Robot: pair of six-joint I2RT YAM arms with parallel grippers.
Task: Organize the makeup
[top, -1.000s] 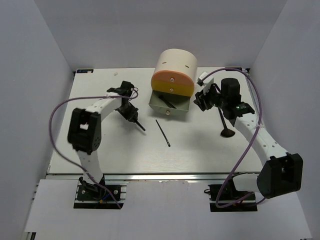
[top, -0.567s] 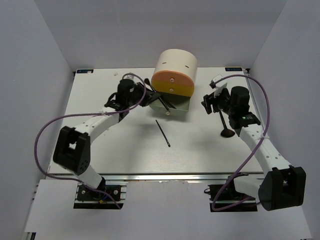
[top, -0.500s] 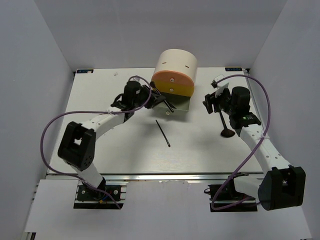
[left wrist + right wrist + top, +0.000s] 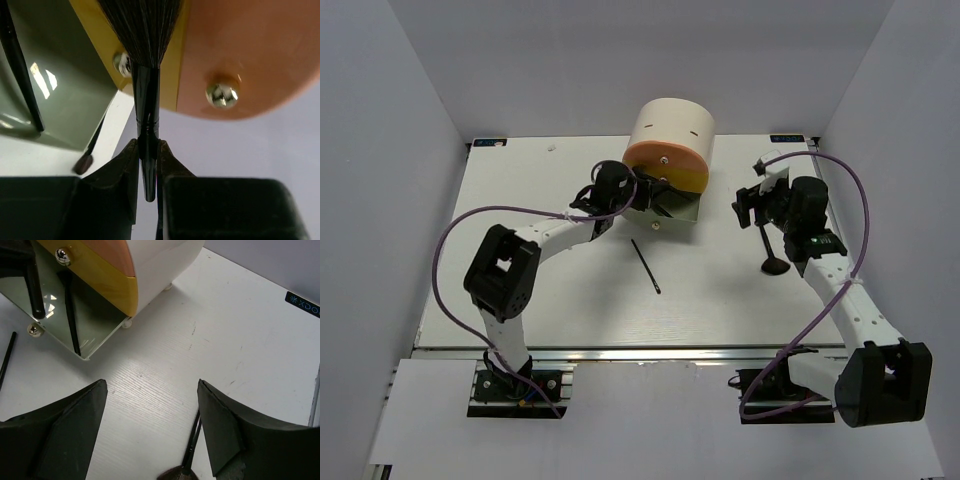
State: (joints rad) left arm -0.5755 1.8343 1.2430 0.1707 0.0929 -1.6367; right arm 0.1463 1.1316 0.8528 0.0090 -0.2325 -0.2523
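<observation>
Brush [image 4: 146,100] in my left claw [image 4: 148,155] is the big news. A second ago my left arm was out over the left side of the desk [image 4: 520,290]. Now it has swung in to the cream case [image 4: 670,125] and has its nose at the open drawer [image 4: 682,208]. The claw is pinched narrow on the brush's black handle, with the bristles pointing up and away from me.

My right claw [image 4: 150,390] has changed too. It has opened up a lot and now stands wide with nothing in it. Just under it a second brush [image 4: 769,248] lies flat on the desk, on the right side. I think that one is next for this arm.

So one piece of makeup is about to go home, I think, but it is not in yet.

Here is what stands in the way. In the left wrist view the bristles sit right at the yellow front [image 4: 172,55] of the shut drawer above, beside its shiny knob [image 4: 221,95]. I cannot tell if they touch it. The open grey-green tray is lower and off to the side, so I guess I must tip the brush down before letting go. The tray is not bare either: a thin black thing [image 4: 72,320] already lies in it, so I should drop the brush beside that.

A slim black stick [image 4: 646,266] waits alone in the middle of the desk, between my two arms and well apart from both claws.
</observation>
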